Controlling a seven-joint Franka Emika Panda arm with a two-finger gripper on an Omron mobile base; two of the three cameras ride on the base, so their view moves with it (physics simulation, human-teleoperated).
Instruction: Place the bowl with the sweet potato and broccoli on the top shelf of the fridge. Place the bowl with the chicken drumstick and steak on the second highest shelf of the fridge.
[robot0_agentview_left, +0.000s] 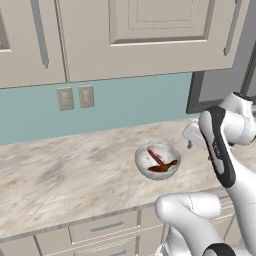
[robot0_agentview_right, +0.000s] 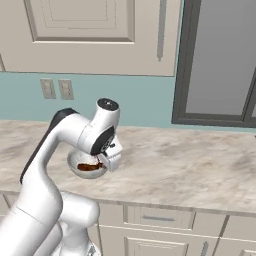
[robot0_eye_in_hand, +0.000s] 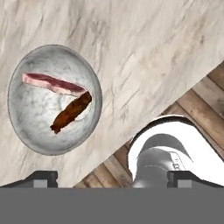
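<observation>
On the marbled bench, near its front edge: one whitish bowl, upright, resting flat on the stone, not held by anything. Contents: a steak, flat and pinkish-red, laid across the upper part of the bowl in the hand view; a chicken drumstick, dark brown and tapered, lying slantwise just below the steak and seemingly touching its end. Both pieces are settled low in the hollow, so the bowl is judged safe to carry level.

Gripper: hung above the bench just beside the bowl, pointing down; its jaws are spread wide and grasp nothing. In the hand view the bowl lies to the left of the line between the fingertips, so the hand is judged not yet centred over the rim.

Surroundings: a teal backsplash with two wall outlets; cream upper cabinets overhead; drawers below the bench front; a dark-framed grey window in the wall to the right. A wooden floor is seen past the bench edge.

Status: bowl with meat is judged next for pickup and destined for the second highest shelf. The vegetable bowl's whereabouts cannot be told.
</observation>
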